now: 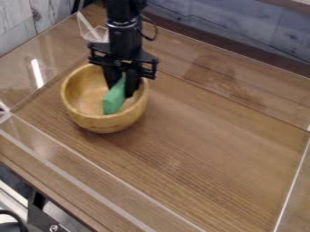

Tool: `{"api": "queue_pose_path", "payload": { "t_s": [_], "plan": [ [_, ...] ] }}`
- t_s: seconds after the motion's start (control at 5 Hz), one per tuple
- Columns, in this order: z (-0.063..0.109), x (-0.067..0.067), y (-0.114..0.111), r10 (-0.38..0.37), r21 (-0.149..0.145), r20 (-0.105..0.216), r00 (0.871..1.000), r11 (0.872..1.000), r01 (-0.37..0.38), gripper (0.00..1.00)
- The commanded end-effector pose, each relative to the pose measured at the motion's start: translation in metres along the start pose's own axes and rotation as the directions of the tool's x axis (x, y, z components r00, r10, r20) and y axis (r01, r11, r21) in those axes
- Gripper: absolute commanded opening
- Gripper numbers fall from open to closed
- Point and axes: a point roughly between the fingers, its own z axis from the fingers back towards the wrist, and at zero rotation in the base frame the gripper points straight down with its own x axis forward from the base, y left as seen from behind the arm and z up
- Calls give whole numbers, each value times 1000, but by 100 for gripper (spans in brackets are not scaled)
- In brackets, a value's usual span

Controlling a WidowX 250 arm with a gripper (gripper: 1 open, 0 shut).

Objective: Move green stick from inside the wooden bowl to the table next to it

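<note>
A round tan wooden bowl [87, 111] sits on the left part of the brown wood-grain table [206, 145]. My black gripper [122, 84] points straight down over the bowl's right side and is shut on the top end of the bright green stick [116, 97]. The stick hangs tilted, its lower end inside the bowl near the middle, below the rim. The arm rises from the gripper toward the top of the frame.
Clear acrylic walls [145, 195] run along the table's front, left and right edges. A grey plank wall [242, 23] stands behind. Open tabletop lies to the right of and in front of the bowl.
</note>
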Motion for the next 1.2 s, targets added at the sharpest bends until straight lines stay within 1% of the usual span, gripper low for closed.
{"api": "queue_pose_path", "payload": {
  "t_s": [0.0, 0.2, 0.4, 0.6, 1.0],
  "plan": [
    [25, 10, -20, 2, -12, 89, 996, 1000, -1, 0],
    [22, 8, -49, -21, -22, 88, 996, 999, 23, 0],
    [19, 8, -41, -28, -21, 94, 995, 999, 30, 0],
    [13, 7, -45, -38, -20, 97, 995, 999, 41, 0],
    [6, 6, -44, -43, -12, 100, 994, 999, 45, 0]
  ]
}}
